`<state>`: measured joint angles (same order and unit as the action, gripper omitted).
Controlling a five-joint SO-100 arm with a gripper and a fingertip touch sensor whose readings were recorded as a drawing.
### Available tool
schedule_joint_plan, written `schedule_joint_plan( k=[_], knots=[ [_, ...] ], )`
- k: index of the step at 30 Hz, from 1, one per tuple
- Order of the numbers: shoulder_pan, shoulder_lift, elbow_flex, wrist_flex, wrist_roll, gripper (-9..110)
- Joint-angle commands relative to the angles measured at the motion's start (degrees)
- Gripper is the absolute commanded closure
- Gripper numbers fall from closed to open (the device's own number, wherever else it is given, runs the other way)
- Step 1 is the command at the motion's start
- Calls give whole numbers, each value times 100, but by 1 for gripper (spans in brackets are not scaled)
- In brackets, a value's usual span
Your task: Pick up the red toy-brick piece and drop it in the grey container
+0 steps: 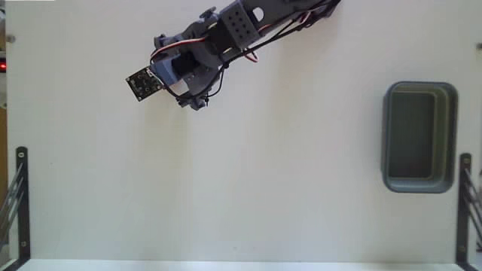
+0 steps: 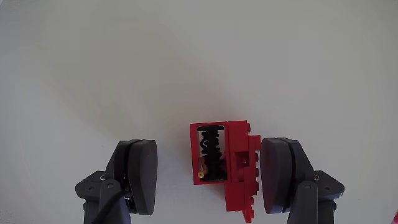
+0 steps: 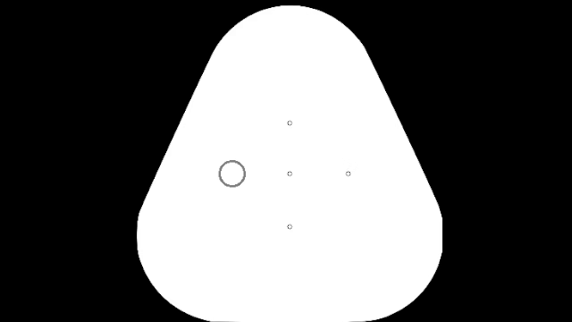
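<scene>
Fingers (image 2: 140, 174) of the dark grey two-finger gripper (image 2: 211, 177) show at the bottom of the wrist view, one on each side, spread wide apart. Between them lies the small bright red plastic toy-brick piece (image 2: 239, 168), with a black coiled part set in a window on its left half. The red piece sits close against the finger on the right of that view, maybe touching it, and there is a clear gap between it and the finger on the left. The jaws are not squeezing it; it rests on the plain white table top (image 2: 124, 68).

In the fixed view the gripper (image 1: 192, 99) is near the top of the table, left of the middle, and the arm hides the red piece there. Far from the jaws, at the right side of that view, sits the dark grey rectangular plastic container (image 1: 391, 135) with rounded corners and a thick rim. Black metal brackets (image 1: 19, 203) stand at the table's lower corners.
</scene>
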<state>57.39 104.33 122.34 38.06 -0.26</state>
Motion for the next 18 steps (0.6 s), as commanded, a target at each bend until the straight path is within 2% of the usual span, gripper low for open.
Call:
schedule_joint_plan(
  k=[1, 18],
  knots=[
    [118, 95, 27, -99, 26, -9],
    [118, 80, 60, -148, 26, -9]
  ],
)
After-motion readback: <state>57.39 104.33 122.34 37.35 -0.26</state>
